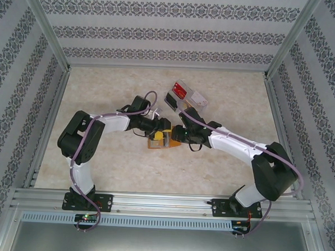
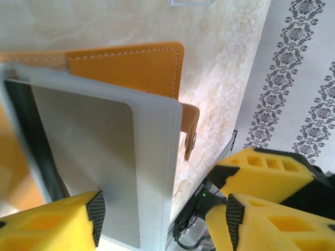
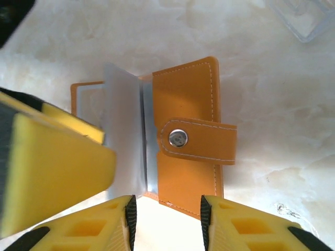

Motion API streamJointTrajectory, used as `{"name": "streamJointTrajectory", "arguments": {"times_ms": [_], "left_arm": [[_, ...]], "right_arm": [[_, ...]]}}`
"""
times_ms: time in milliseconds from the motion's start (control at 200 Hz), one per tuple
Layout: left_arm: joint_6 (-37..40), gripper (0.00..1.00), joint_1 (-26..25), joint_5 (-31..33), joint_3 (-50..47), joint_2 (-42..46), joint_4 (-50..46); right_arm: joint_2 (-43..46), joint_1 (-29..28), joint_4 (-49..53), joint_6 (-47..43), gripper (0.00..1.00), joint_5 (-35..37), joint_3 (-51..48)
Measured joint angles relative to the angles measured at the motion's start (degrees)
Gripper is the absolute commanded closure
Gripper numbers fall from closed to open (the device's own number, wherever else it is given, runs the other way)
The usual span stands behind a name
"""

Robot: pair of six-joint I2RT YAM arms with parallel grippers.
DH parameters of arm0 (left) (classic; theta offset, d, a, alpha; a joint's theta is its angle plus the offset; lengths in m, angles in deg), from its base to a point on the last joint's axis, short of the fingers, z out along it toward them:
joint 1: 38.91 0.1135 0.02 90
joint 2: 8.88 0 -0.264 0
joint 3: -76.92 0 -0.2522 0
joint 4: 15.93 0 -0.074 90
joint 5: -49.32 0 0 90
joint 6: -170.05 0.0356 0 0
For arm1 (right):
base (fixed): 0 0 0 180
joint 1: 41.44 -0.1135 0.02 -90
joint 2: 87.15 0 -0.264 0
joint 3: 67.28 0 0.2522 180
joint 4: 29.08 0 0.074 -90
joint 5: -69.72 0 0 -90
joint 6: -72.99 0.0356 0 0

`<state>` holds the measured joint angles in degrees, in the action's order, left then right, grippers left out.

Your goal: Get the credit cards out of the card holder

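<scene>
Orange-tan leather-like card holder (image 1: 157,143) lies open on the table (image 1: 125,174) at the centre of the top view, between the two wrists. In the right wrist view its outer cover faces up. The tab clasp (image 3: 201,140) is undone and lies across the cover toward the right of the frame, and the grey-blue sleeves (image 3: 123,130) fan out to the left. The right gripper (image 3: 167,217) stands with jaws apart above the cover's lower edge, holding nothing. The left gripper (image 2: 162,225) is likewise spread; one sleeve rises between its fingers and touches the lower-left pad (image 2: 96,212), with the other finger well clear. A red card (image 1: 180,91) lies in the clear tray (image 1: 200,98) above centre, and a dark card (image 1: 171,100) lies at the tray's lower-left end; whether it is in the tray or just beside it cannot be told. Whether any sleeve holds another card cannot be told either: a dark strip shows at the left of the left wrist view, unidentified. Judgement: the step in hand is searching the sleeves. To do it well, the right gripper should pin the cover flat while the left closes on a card's edge alone, not the sleeve, and draws along the pocket opening; pinching the sleeve would lift the whole holder. Pose: the left arm is folded at the left, forearm reaching right. The right arm has its elbow at lower right, forearm reaching up-left. Both wrists meet close together above the holder.
</scene>
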<state>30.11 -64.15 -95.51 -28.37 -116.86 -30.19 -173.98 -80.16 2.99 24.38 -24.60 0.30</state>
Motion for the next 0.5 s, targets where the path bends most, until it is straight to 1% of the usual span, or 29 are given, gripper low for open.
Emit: {"name": "streamJointTrajectory", "arguments": {"times_ms": [105,335,500], "left_arm": [[-0.04,0.28,-0.79,0.85,1.46,-1.38,-0.39],[3.17,0.28,-1.44,4.81,5.33,-1.90,-4.63],[5.97,0.25,-1.42,8.94,5.64,-1.03,-8.61]], "right_arm": [[1.01,0.00,-1.03,-0.22,0.59,0.04,-0.57],[1.20,0.00,-2.75,-0.81,0.60,0.00,-0.76],[0.92,-0.02,-3.45,-0.83,0.63,-0.26,-0.76]]}}
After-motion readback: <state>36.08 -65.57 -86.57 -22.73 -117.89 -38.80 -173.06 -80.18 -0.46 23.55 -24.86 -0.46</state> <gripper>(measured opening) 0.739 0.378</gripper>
